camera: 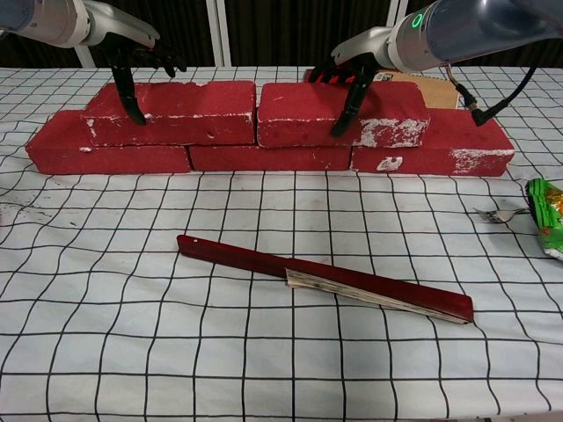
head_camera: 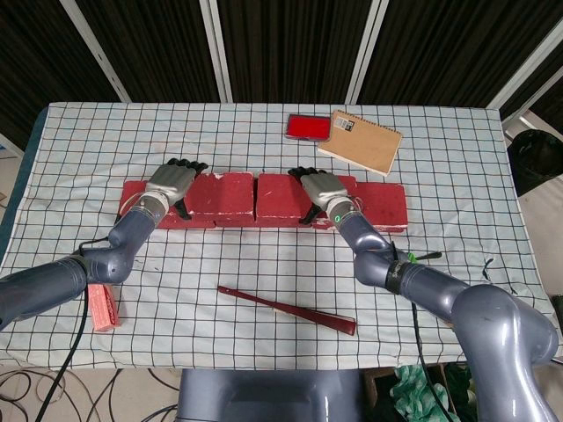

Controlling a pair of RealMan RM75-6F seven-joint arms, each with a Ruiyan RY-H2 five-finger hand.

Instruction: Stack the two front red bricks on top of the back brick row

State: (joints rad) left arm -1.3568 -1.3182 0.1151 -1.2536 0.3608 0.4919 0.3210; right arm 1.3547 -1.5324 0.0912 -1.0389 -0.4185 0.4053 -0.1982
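Both upper bricks sit on the back brick row now, end to end, each straddling a seam in the row below. The left hand is draped over the left top brick, its fingers hooked down the front face and over the far edge, grasping that brick. The right hand does the same on the right top brick, fingers clamped front and back.

Here is the risk: release. If either hand lifts before its fingers fully let go, the dark fingertips catching the front face could drag a brick forward off the row and tip it onto the bench. The two top bricks look to be touching or nearly so at the middle seam, so a nudge on one may well shove the other sideways.

The right top brick carries crumbly white mortar on its front; a slipping fingertip there could jolt it. In front of the brick row lies a folded red fan, well apart, so a falling brick would probably miss it.
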